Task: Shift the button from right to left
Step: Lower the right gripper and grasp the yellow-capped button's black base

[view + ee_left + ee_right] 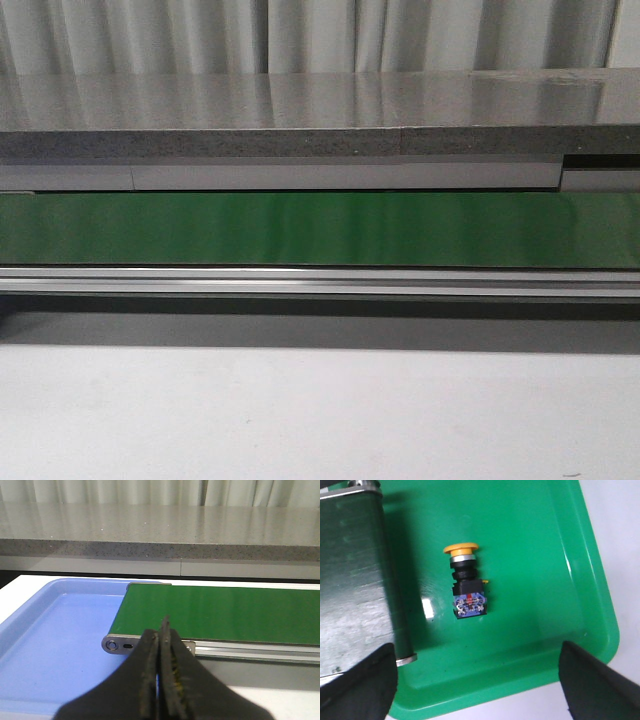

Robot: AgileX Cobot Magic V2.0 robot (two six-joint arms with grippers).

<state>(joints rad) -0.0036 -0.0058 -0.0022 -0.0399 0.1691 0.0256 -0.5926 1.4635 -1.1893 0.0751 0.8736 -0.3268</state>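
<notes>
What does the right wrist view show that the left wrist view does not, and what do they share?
Only the right wrist view shows the button, lying on its side in a green tray, apart from the walls, with the right gripper open above it, its fingers spread wide. Only the left wrist view shows a blue tray, the grey counter behind, and the left gripper shut on nothing. Both show one end of the green conveyor belt, reaching over a tray.
</notes>
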